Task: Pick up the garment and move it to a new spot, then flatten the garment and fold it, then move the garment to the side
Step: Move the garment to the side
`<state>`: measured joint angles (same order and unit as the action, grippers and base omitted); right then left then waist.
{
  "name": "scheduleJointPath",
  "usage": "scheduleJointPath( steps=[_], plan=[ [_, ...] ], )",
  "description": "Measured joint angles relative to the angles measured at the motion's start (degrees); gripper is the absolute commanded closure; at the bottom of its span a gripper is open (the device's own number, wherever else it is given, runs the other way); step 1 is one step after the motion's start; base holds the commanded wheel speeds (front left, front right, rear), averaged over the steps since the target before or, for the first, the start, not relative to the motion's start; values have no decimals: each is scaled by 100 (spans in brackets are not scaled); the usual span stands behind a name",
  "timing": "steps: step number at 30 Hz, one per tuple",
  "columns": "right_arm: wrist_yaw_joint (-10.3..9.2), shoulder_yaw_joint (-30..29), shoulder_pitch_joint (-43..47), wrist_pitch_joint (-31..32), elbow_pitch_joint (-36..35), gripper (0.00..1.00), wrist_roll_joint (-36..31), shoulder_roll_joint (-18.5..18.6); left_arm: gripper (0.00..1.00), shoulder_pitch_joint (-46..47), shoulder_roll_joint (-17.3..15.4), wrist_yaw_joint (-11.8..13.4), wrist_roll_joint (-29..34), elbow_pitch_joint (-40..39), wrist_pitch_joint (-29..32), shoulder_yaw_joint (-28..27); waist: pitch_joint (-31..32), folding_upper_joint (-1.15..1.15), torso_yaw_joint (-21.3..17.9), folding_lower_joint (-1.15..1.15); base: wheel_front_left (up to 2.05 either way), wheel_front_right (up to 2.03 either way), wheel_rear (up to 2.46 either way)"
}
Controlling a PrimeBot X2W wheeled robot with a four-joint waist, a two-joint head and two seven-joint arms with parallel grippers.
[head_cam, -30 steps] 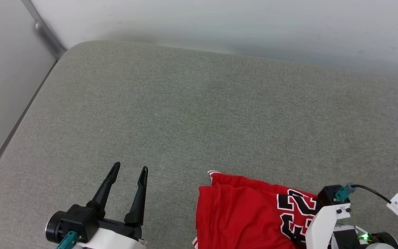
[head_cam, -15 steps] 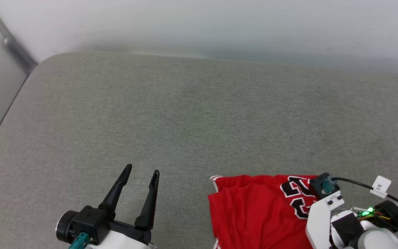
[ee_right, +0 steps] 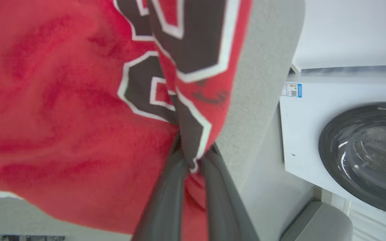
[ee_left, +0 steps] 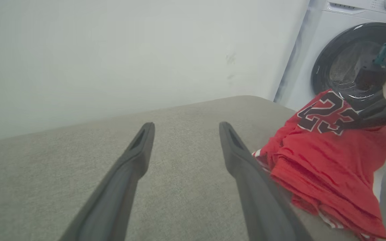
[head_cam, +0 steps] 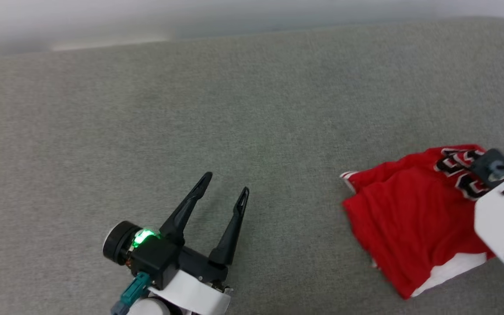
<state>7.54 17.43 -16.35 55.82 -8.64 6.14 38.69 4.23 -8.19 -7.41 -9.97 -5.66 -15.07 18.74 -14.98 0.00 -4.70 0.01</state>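
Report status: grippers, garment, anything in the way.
Right gripper shut on garment at its numbered fold. Left gripper open over grey cushion, apart from garment. Washing machine beside cushion's edge.

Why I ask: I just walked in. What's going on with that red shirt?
The robot's right gripper has its jaws shut on the red garment at its number print, holding that end up off the grey cushion next to a washing machine. The rest lies crumpled on the cushion. The left gripper hovers open over bare cushion, apart from the fabric.
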Motion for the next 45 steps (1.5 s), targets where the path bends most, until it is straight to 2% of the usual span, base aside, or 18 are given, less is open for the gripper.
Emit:
scheduleJointPath(
  steps=[3,6,12,17,25,33,34,35,40,45],
  plan=[
    [-2,-258,-240,-309,275,100,23,386,0,310,-73,0,49,-31,0,192,-343,0,-225,0,0,0,0],
    [-2,-608,-423,-703,711,100,-11,561,0,609,-222,0,99,-69,0,357,-708,0,-414,0,0,0,0],
    [-1,-1397,-732,-1416,1705,100,-170,645,0,996,-511,0,123,-254,0,448,-1410,0,-690,1,0,0,0],
    [0,-1627,-914,-2147,2430,100,-519,725,0,1198,-753,0,125,-392,0,463,-1891,0,-803,1,0,0,0],
    [-1,-2382,-1168,-2695,3471,100,-856,436,0,1278,-899,0,163,-538,0,341,-2313,0,-766,0,0,0,0],
    [-1,-2637,-1406,-2963,3662,100,-1294,167,0,1306,-886,-8,120,-465,-1,328,-2264,0,-697,0,0,0,0],
    [0,-2655,-1426,-2996,3646,42,-1346,131,0,1305,-876,-8,119,-424,-1,324,-2231,0,-691,0,0,0,0],
    [-1,-2698,-1450,-2988,3638,0,-1395,86,0,1302,-860,-8,118,-391,-1,311,-2193,0,-685,0,0,0,0],
    [-1,-2591,-1463,-2867,3308,0,-1560,31,0,1205,-665,-7,79,-240,0,179,-1811,0,-635,0,0,0,0],
    [-1,-2482,-1475,-2876,2747,0,-1303,-38,0,943,-470,11,27,-104,0,-70,-1305,0,-563,0,0,0,0]
  ],
)
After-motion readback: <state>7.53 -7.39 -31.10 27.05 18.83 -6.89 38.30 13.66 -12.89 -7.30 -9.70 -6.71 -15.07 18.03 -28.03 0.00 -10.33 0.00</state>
